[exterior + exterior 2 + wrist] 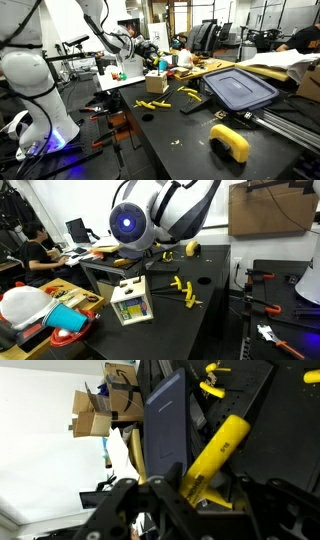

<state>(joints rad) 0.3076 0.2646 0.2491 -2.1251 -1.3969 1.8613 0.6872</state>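
Gripper (150, 55) hovers over the far-left of the table (180, 135), jaws closed on a yellow piece. Small box (157, 83) stands just below it. Advise centring above the box and approaching vertically, clear of the yellow pieces (151, 103).

My arm joint (128, 222), glowing blue, looms over the black table (215, 310). Yellow pieces (183, 290) lie near a small box (130, 302). A person (40, 252) sits behind.

The table (170, 135) is black, the pieces (152, 104) yellow, the box (157, 82) tan, the lid (240, 88) blue-grey.
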